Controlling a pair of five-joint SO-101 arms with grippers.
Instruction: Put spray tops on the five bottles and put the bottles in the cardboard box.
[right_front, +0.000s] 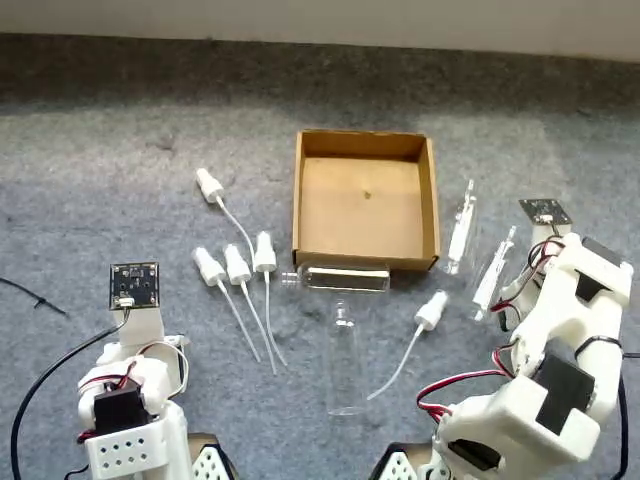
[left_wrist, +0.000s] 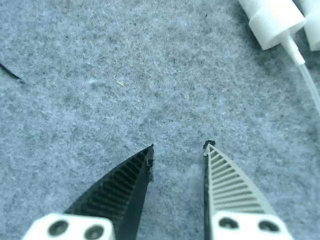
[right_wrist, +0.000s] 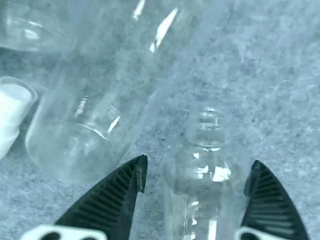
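Note:
The cardboard box (right_front: 365, 200) lies open at the middle of the grey carpet. Several white spray tops (right_front: 238, 264) lie to its left, and one more (right_front: 432, 310) lies in front of its right corner. Clear bottles lie by the box front (right_front: 340, 278), below that (right_front: 345, 360), and to the box's right (right_front: 460, 228) (right_front: 495, 265). In the right wrist view my right gripper (right_wrist: 198, 164) is open, its fingers on either side of a clear bottle (right_wrist: 207, 150) lying on the carpet. A second bottle (right_wrist: 100, 100) lies beside it. My left gripper (left_wrist: 179, 148) is open over bare carpet, short of a spray top (left_wrist: 272, 17).
The left arm (right_front: 130, 390) sits at the near left and the right arm (right_front: 560, 330) at the near right. A black cable tie (right_front: 25, 295) lies at the far left. A white piece (right_wrist: 11, 115) shows beside the bottles in the right wrist view.

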